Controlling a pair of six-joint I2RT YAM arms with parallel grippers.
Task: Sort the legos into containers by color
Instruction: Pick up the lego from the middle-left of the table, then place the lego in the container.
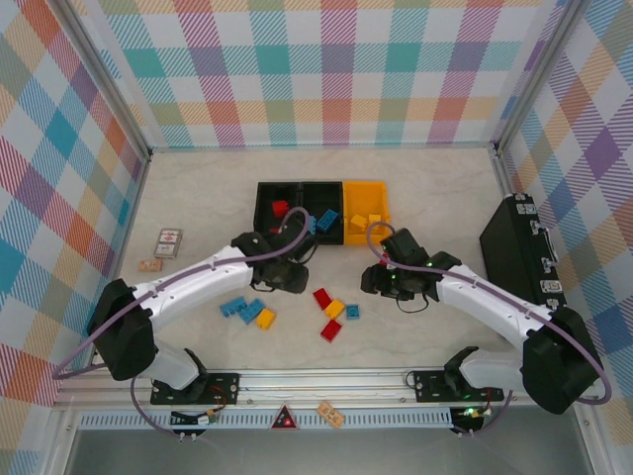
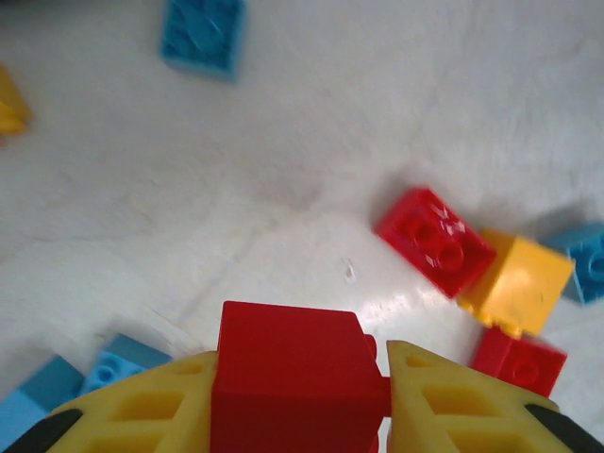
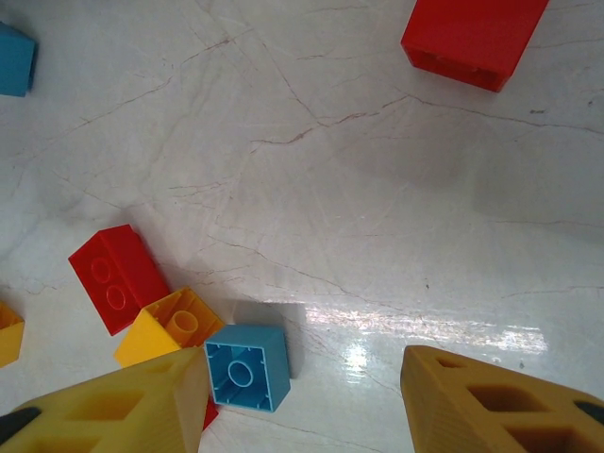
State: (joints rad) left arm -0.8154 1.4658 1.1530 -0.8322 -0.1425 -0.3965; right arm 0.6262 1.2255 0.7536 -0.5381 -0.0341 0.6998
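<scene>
Counter [image 1: 198, 198] is my view from the top cam; every position below is relative to the containers [image 1: 301, 184].

- Black latched case [image 1: 519, 252]: right of the containers, well apart, lying along the counter's right edge.
- Containers: three joined bins in a row, black, black, yellow. A red brick [image 1: 280, 208] sits in the left one, blue bricks [image 1: 326, 220] in the middle, yellow bricks [image 1: 366, 220] in the yellow one.
- Left hand [image 2: 302, 363]: just in front of the left black bin, closed on a red lego [image 2: 283, 396], with a yellow finger [image 2: 142, 406] pressed to each side.
- Right hand [image 3: 304, 368]: just in front of the yellow bin, jaws well apart, nothing between them. A blue lego [image 3: 245, 366] lies hollow side up beside its left finger (whether they touch I can't tell).
- Loose legos [image 1: 331, 312]: red, yellow and blue cluster on the counter in front of the containers, between the two hands; a second blue-and-yellow group [image 1: 247, 312] lies front-left.
- Printed card [image 1: 169, 242]: left of the containers, well apart.
</scene>
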